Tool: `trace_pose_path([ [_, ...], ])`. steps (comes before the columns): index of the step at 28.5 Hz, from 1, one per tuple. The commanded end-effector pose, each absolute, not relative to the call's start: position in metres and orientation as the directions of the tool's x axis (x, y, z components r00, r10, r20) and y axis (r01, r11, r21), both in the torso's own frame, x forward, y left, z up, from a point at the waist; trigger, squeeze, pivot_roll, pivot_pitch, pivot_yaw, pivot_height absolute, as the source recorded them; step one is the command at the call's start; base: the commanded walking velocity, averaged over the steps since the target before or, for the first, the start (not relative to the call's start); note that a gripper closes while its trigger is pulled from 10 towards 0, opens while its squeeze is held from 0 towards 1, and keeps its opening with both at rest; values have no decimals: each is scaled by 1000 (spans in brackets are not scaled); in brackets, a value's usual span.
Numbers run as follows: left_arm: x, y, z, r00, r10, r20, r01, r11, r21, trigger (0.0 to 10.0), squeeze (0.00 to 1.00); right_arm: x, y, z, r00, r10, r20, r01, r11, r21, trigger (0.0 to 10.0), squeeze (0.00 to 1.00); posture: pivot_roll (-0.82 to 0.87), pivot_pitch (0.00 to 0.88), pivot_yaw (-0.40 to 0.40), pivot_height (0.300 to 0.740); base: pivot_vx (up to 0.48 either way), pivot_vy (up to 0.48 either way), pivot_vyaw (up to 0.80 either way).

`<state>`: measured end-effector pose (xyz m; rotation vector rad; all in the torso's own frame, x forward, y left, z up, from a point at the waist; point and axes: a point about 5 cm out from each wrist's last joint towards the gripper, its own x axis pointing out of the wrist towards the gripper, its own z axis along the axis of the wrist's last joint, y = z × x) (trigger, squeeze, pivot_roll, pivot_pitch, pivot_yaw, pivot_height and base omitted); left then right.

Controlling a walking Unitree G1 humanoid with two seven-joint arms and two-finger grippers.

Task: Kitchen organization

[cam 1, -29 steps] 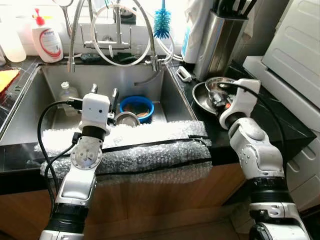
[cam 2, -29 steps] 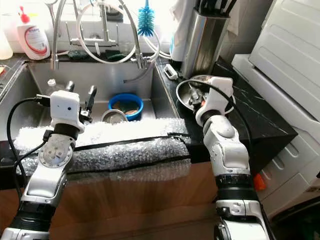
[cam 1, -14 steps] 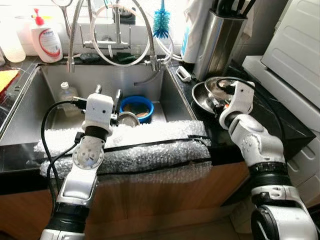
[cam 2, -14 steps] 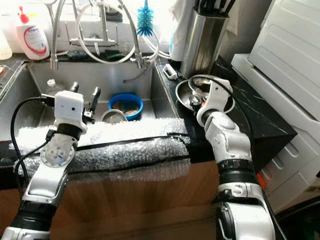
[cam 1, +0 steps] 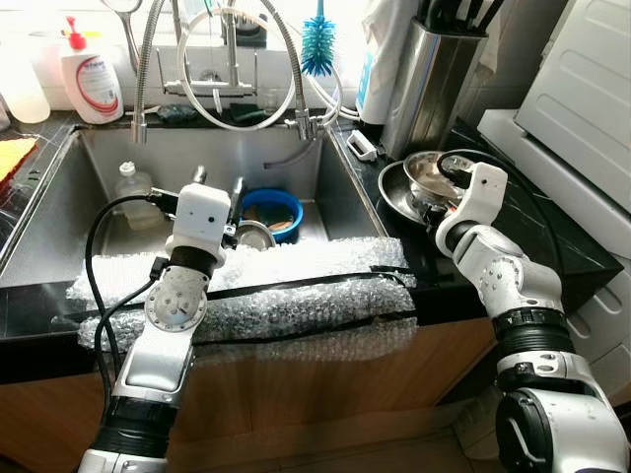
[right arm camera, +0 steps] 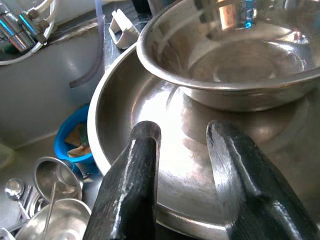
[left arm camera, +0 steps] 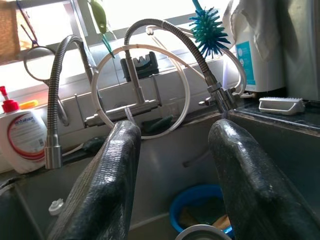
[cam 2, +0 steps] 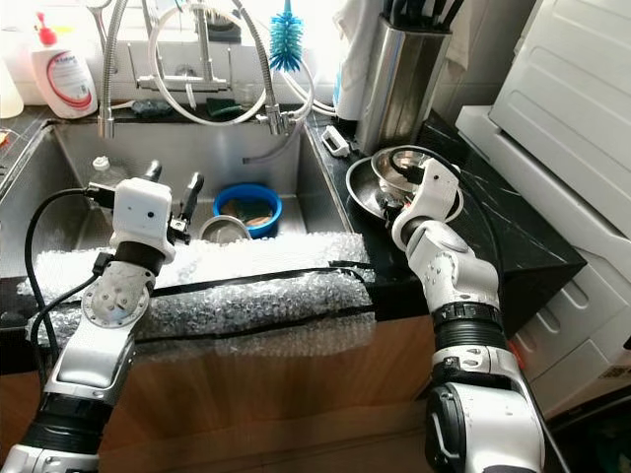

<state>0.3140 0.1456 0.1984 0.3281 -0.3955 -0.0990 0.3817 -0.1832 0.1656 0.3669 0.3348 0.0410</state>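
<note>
Kitchen scene: black stone desk (cam 1: 552, 236) with a stainless steel sink basin (cam 1: 197, 158) sunk into it, window behind. One sheet of bubble wrap (cam 1: 296, 291) taped with black strips covers the front edge of the sink.

In the basin: one round blue plastic bowl (cam 1: 270, 209) with food scraps, one small steel cup (cam 1: 253, 234) just in front of it and touching it, one clear plastic bottle (cam 1: 131, 182) toward the basin's left side. The right wrist view shows more steel pieces on the basin floor, too blurred to count.

Behind the sink: two arched flexible steel faucets (cam 1: 148, 59), one white soap bottle with red pump (cam 1: 93, 77) at left, one blue bottle brush (cam 1: 319, 49), one tall steel knife holder (cam 1: 431, 79) at right.

On the desk right of the sink: two steel bowls, a small round steel bowl (right arm camera: 235, 60) sitting inside a wide shallow steel bowl (right arm camera: 125, 130).

Left pincer (left arm camera: 170, 170) hangs above the basin near the front edge, pointing at the faucets, fingers spread apart, holding nothing. Right pincer (right arm camera: 182, 165) is just over the near rim of the wide shallow bowl, fingers apart, nothing between them; contact with the rim cannot be told.
</note>
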Motion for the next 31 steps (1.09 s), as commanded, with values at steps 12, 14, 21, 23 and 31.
trace_pose_path([
  [12,314,133,207,902,-239,359,95,921,377,10000,0,382,-170,175,938,148,-313,1,903,429,10000,0,14,0,-84,740,0,0,0],
  [14,314,133,206,902,-243,356,99,920,379,10000,0,382,-167,176,937,158,-311,-7,900,436,10000,0,14,0,-85,740,0,0,0],
  [21,314,132,205,903,-252,347,110,918,380,10000,0,377,-155,180,932,196,-306,-35,887,461,10000,0,12,0,-87,740,0,0,0],
  [23,314,132,205,903,-257,345,114,916,384,10000,0,375,-152,180,930,203,-308,-41,886,461,10000,0,12,0,-89,740,0,0,0],
  [31,313,133,205,903,-250,348,107,918,382,10000,0,373,-151,180,932,202,-301,-42,885,465,10000,0,15,0,-90,740,0,0,0],
])
